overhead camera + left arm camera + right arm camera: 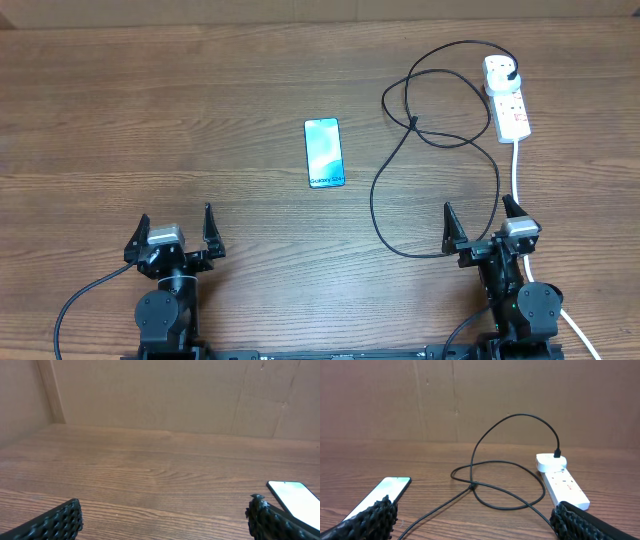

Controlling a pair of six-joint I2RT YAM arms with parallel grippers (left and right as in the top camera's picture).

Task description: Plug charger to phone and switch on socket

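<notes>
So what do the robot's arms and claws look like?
Both arms are black with round joints and a small silver block by each wrist. The left gripper and right gripper each have two pointy black fingers covered in tiny bumps. Thin black cables hang from each base.

Setting: a robotics lab bench is indicated.
Surface: a wood-grain table (200, 90) is enclosed by plain brown board walls (150, 395).
Fixtures: a left arm (166, 300) and right arm (520, 290) are mounted at one edge.
</notes>
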